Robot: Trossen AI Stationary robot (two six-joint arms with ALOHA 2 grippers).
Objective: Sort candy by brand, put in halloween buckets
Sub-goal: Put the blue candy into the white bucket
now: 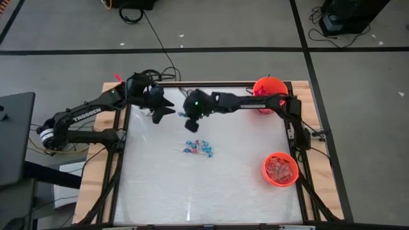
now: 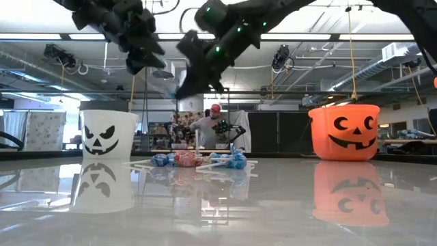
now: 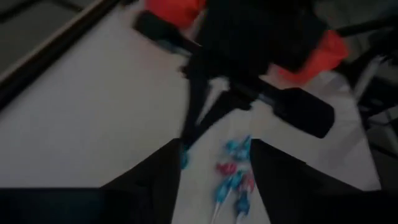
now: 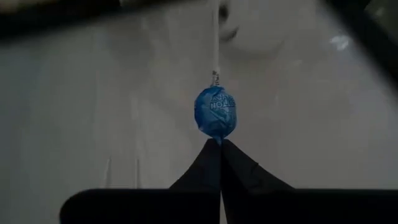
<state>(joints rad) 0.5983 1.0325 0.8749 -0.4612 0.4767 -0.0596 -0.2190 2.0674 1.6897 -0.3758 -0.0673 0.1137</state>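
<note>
A small pile of candy (image 1: 198, 149), blue and red wrapped lollipops, lies on the white table top (image 1: 160, 185); the low view shows the pile (image 2: 198, 160) too. My right gripper (image 1: 191, 122) hovers just beyond the pile, shut on one blue lollipop (image 4: 215, 112). My left gripper (image 1: 165, 110) hangs open in the air to the left of it, touching nothing, and its wrist view looks down on the pile (image 3: 233, 177) between its fingers. A white bucket (image 2: 108, 133) with a dark face stands at the far left. One orange bucket (image 1: 268, 94) stands at the far right and another (image 1: 280, 169) at the near right. My right gripper pinches the blue lollipop between its two shut fingertips (image 4: 208, 155) at the wrapper's end (image 4: 217, 138), on the side away from the stick. The white stick (image 4: 216, 56) points away from the fingers. The fingers slant down from the table's right. The lollipop is lifted clear of the table.
The near right orange bucket holds red packets (image 1: 279, 167). The other orange bucket (image 2: 343, 132) shows a jack-o'-lantern face. A dark frame (image 1: 118, 160) runs around the table. My two arms are close together over the far middle, and a person stands in the room beyond.
</note>
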